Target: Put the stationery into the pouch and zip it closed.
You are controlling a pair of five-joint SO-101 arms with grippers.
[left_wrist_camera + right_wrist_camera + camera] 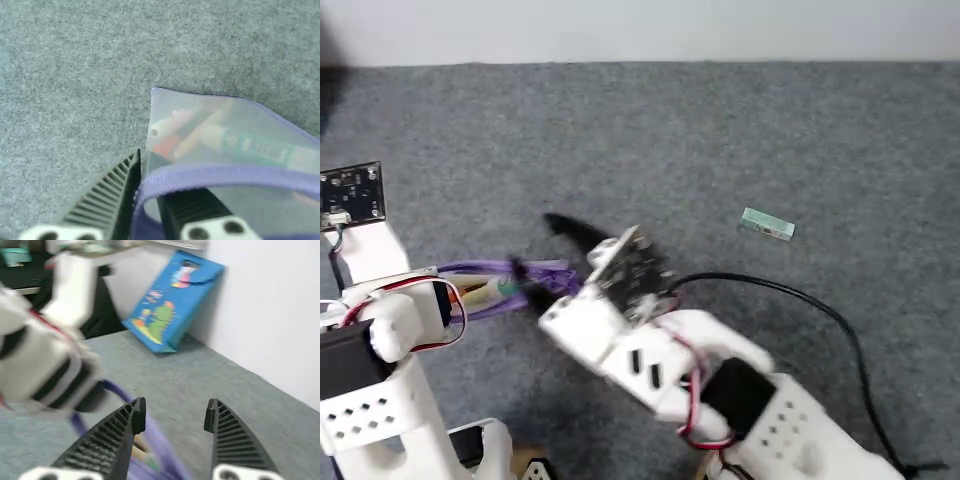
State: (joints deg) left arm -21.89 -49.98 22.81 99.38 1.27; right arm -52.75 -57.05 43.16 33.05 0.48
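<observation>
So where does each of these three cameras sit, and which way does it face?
High view: fixed above the table, looking down on the left arm, the right arm, the pouch and a small green block.
Left wrist view: on the left arm, looking down past the left tool, shut on the pouch's purple edge.
Right wrist view: on the right arm, looking across the table past the open right tool, toward a blue bag against the wall.
Shared: all three show the pouch.
</observation>
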